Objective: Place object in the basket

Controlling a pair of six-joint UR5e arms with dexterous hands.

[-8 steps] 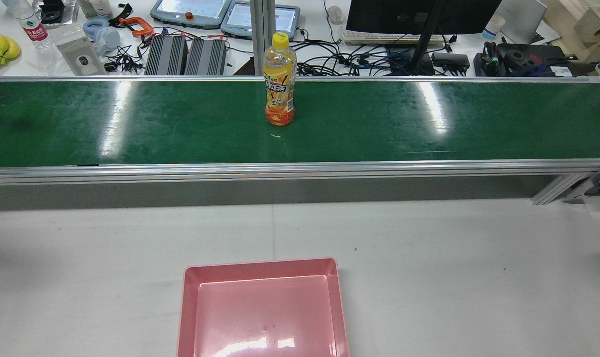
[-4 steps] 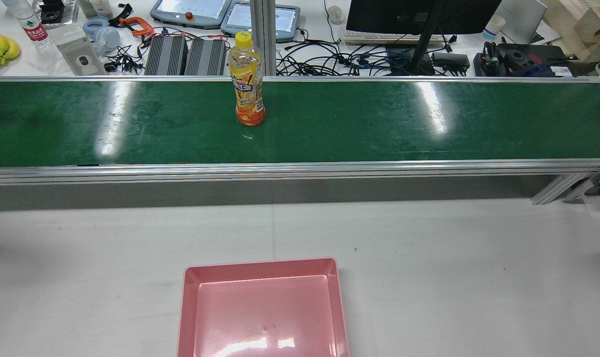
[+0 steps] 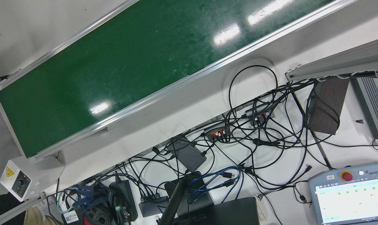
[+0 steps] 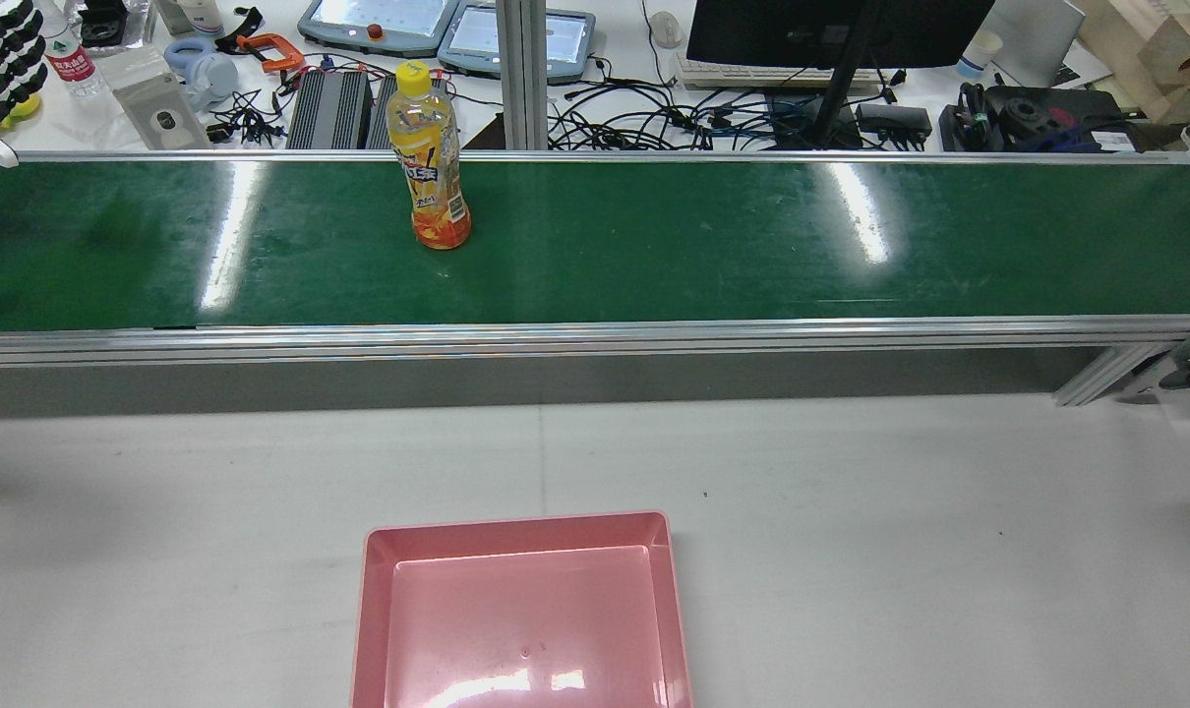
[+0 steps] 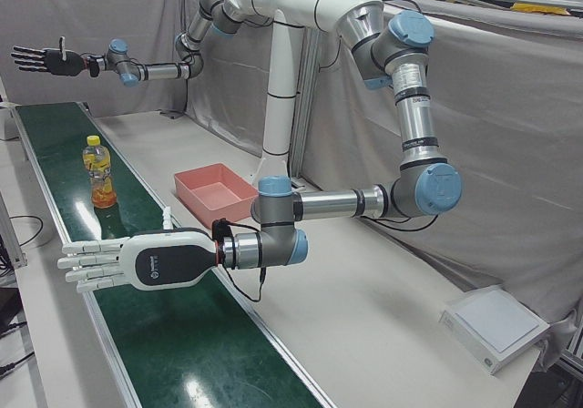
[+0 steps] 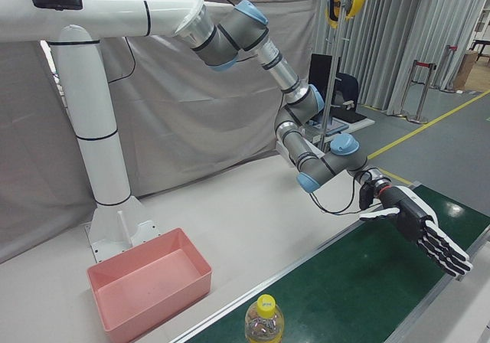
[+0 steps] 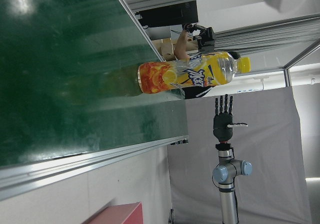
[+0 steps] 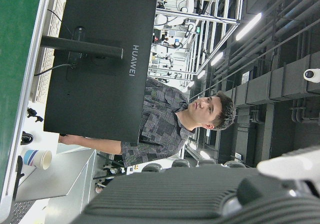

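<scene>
Bottle (image 4: 429, 157) upright on green conveyor belt (image 4: 654, 246), pink basket (image 4: 521, 610) on white table (image 4: 900, 551); both hands' fingers (image 5: 86, 262) spread, empty.

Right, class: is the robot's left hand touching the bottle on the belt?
Apart. The left-front view shows bare green belt between the left hand and the upright bottle.

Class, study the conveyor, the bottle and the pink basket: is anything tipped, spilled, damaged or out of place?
Nothing stands out. The bottle stands upright and capped on the green belt, with no spill round it. The basket sits flat and empty on the table. Both hands hover open.
</scene>
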